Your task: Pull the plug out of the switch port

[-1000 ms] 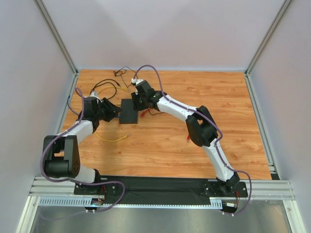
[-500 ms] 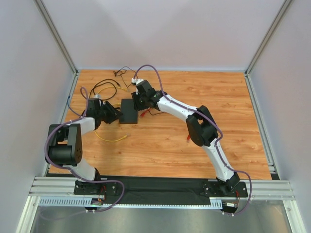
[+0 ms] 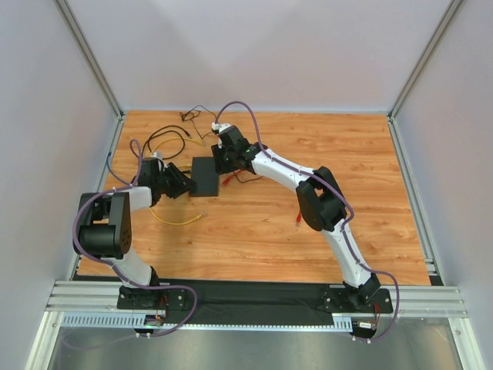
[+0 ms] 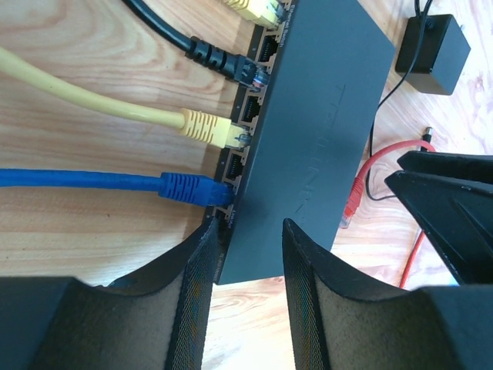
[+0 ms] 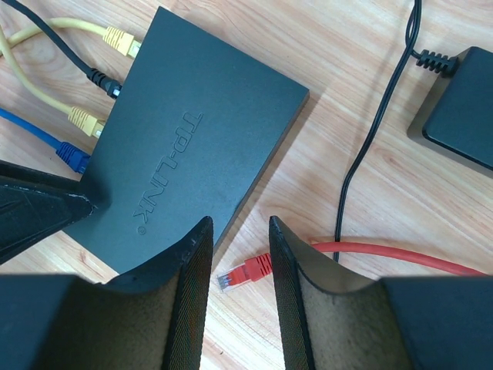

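The switch (image 3: 205, 176) is a flat black box lying on the wooden table. In the left wrist view (image 4: 323, 131) its port edge holds a blue plug (image 4: 192, 189), a yellow plug (image 4: 206, 127), a black plug (image 4: 231, 68) and a second yellow plug (image 4: 258, 9). My left gripper (image 4: 248, 239) is open, its jaws on either side of the switch's near corner, just below the blue plug. My right gripper (image 5: 239, 231) is open and empty above the switch's opposite edge (image 5: 192, 154) and a loose red plug (image 5: 246, 271).
A small black adapter (image 5: 458, 108) on a thin black wire lies beyond the switch. A red cable (image 5: 385, 254) runs off from the loose plug. A yellow cable (image 3: 177, 220) lies at the near left. Coiled cables (image 3: 173, 137) sit at the far left by the wall.
My left arm's elbow has swung in and its gripper has come down by the switch's port edge. My right gripper has shifted slightly.
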You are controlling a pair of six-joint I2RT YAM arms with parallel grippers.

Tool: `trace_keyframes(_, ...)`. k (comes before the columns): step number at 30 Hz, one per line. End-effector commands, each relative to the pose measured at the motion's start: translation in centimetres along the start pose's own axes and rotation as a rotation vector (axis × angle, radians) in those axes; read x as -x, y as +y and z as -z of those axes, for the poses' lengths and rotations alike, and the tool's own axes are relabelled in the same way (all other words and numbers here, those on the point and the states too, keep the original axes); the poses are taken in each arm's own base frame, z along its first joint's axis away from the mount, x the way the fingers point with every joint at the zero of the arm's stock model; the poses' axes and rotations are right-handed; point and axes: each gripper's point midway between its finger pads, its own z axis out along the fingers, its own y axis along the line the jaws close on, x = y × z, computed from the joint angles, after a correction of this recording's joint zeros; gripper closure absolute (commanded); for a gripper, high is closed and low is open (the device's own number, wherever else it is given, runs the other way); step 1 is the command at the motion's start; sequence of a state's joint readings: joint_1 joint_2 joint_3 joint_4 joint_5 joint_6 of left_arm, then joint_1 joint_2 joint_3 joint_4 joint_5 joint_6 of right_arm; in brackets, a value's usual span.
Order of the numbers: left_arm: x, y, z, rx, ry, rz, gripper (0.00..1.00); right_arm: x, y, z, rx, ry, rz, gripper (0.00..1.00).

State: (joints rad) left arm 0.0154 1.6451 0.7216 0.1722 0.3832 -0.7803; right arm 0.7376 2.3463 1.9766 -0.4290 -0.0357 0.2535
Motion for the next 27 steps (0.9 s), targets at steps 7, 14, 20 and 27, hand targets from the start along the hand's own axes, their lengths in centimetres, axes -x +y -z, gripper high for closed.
trace_keyframes(7,-1.8,-0.3,-0.4,-0.076,0.031,-0.006,0.55,2.2,0.7,1.3,0.022,-0.063,0.011,0.64)
trace_keyframes(14,-4.0,-3.4,-0.6,-0.162,0.068,-0.02,0.56,2.1,2.0,1.0,0.08,-0.057,0.001,0.65)
trace_keyframes(20,-2.5,-2.7,0.8,-0.078,-0.038,0.023,0.55,1.0,2.9,0.1,0.125,-0.016,-0.02,0.65)
trace_keyframes(27,-1.5,-3.2,2.5,-0.108,-0.15,0.162,0.58,-0.9,2.9,-0.8,0.126,0.044,-0.049,0.66)
